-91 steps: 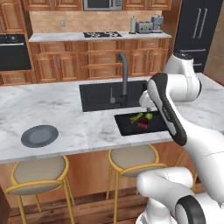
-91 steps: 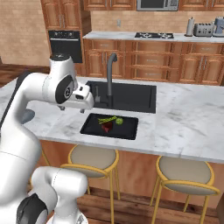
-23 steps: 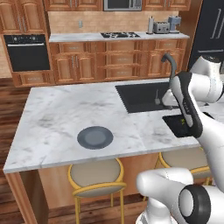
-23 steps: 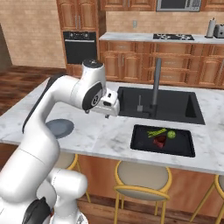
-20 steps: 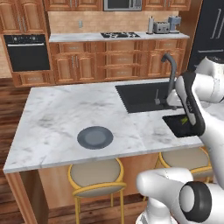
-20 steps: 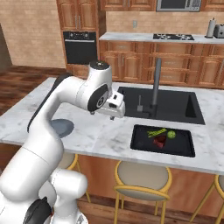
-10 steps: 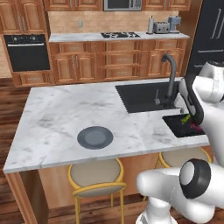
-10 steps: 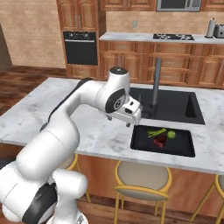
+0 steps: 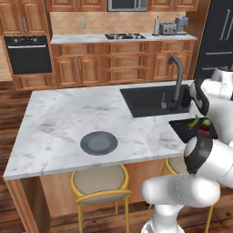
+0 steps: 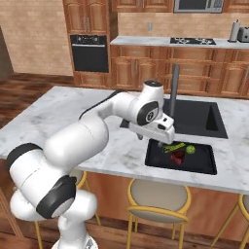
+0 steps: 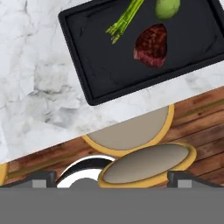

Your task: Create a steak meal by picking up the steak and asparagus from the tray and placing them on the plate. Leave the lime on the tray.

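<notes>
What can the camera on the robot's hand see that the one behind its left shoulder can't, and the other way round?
Hand view alone: the tray from close above with its whole near rim, the asparagus as separate stalks, and one stool's round seat and backrest from above.

Left base view alone: the round grey plate far along the marble counter, the sink with its faucet, the oven and wooden cabinets.

Both: the tray, still holding the steak, the asparagus and the lime.
</notes>
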